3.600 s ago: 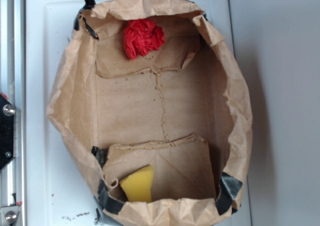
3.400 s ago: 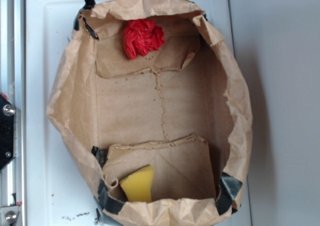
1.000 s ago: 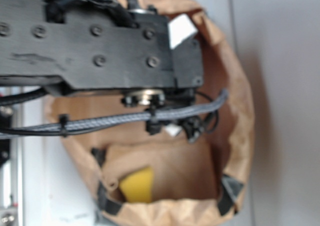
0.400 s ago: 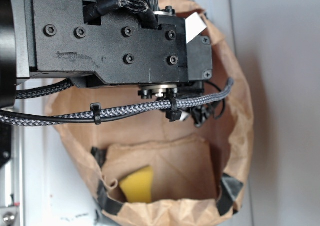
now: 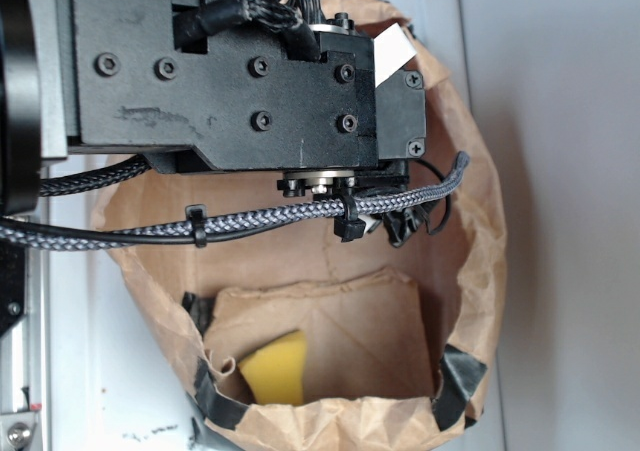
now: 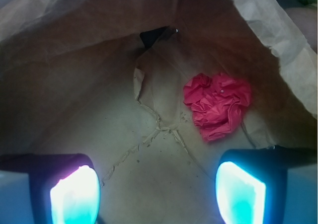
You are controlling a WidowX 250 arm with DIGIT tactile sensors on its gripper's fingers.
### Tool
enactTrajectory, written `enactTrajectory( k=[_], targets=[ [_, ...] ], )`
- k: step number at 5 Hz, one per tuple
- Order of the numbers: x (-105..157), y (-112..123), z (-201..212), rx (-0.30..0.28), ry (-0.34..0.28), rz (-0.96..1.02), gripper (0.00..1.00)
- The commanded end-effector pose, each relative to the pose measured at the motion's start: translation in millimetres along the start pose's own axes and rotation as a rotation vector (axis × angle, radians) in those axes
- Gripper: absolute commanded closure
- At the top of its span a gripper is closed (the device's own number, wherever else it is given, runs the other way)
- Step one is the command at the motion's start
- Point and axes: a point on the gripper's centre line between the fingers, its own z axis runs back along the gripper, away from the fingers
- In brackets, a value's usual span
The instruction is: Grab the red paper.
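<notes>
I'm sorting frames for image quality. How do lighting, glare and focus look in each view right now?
Exterior view: evenly lit and sharp, but the black robot arm hides the far end of the brown paper bag. Wrist view: dim inside the bag, the crumpled red paper wad in fair focus; the gripper fingertips are blown out to a cyan-white glare.

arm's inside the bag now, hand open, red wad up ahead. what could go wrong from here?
1. The red paper sits ahead of the open hand and toward its right finger, not between the fingers; closing now would likely miss or only clip it.
2. The wad lies close under the brown bag wall, so the right finger could snag or pinch bag paper.
3. In the exterior view the arm hides the wad, leaving only the wrist view to check the grasp.
</notes>
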Motion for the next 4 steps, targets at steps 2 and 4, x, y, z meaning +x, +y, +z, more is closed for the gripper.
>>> enactTrajectory(
  k=[2,4],
  targets=[
    [15,6,11,-0.018,-0.037,0.024,0.0],
    [20,23,-6,0.039,-0.022,0.142,0.0]
  ],
)
